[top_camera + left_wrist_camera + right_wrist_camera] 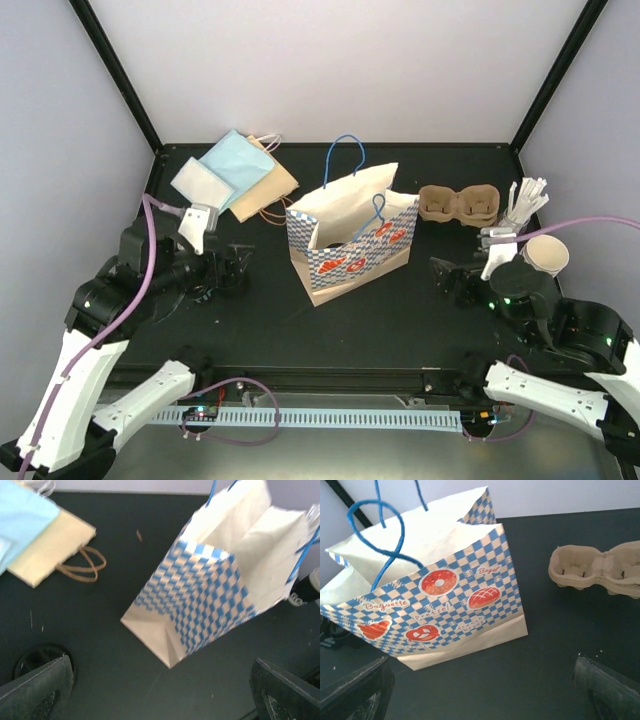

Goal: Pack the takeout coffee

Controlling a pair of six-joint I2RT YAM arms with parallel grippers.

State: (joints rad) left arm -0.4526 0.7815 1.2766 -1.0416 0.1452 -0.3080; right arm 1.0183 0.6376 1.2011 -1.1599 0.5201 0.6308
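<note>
The brown pulp cup tray [458, 204] [594, 569] lies empty at the back right, right of the bag. One cream-tan paper cup [547, 254] stands by the right arm, mouth up. My left gripper [236, 270] [160, 682] is open, low over the table left of the bag with nothing between its fingers. My right gripper [452, 279] [482, 682] is open too, empty, right of the bag and in front of the tray. A round black ring [36, 661] shows beside my left finger; I cannot tell whether it is a lid.
The blue-checked paper bag [350, 240] [210, 595] [435, 595] stands open mid-table, blue handles up. Flat light-blue [225, 168] and tan bags [268, 186] [50, 547] lie at the back left. White stir sticks [526, 198] stand at the back right.
</note>
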